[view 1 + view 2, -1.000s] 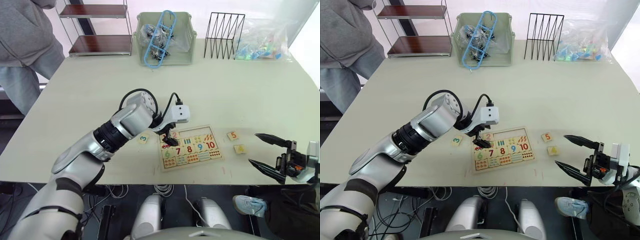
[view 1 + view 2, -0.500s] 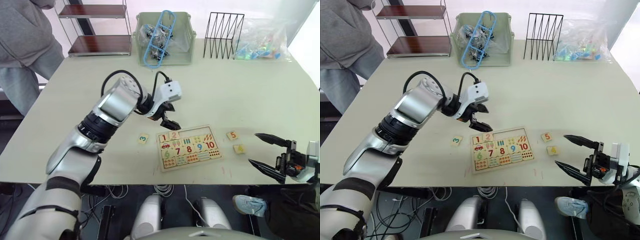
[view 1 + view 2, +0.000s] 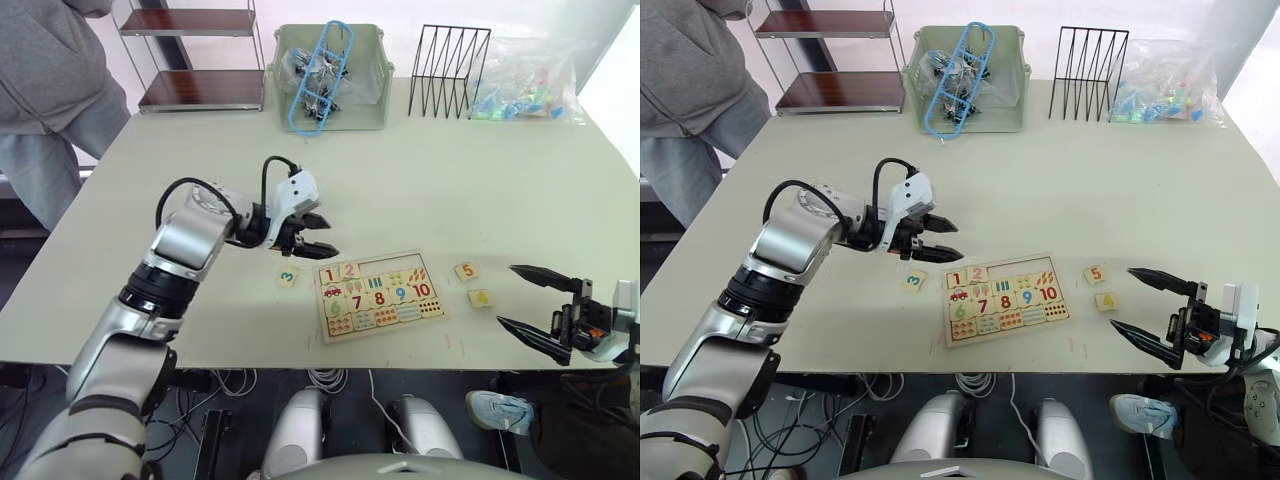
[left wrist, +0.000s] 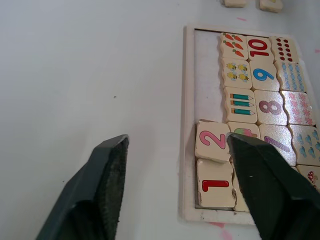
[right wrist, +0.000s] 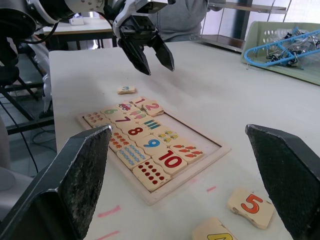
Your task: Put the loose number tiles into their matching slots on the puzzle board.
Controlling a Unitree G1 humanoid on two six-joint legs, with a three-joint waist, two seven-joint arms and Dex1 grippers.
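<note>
I see my left claw (image 3: 322, 236) spread wide with nothing in it, hanging over the table (image 3: 180, 190) just behind the 3 tile (image 3: 288, 277) and beside the left end of the puzzle board (image 3: 378, 294). My right claw (image 3: 530, 303) is also wide apart and empty, near the front right edge of the table, with the 5 tile (image 3: 465, 270) and the 4 tile (image 3: 480, 297) lying between it and the board.

I count three loose tiles on the table: 3, 4 and 5. The 1 tile (image 4: 215, 182) sits in the board; the 2 tile (image 4: 213, 141) is tilted, one edge riding on its neighbour. The three slots next to them in that row are bare.

The board lies close to the front edge. The middle of the table behind it is free; a green bin (image 3: 330, 75), a wire rack (image 3: 448, 70) and a plastic bag (image 3: 525, 80) stand along the far edge. A person (image 3: 50, 90) stands at the far left corner.
</note>
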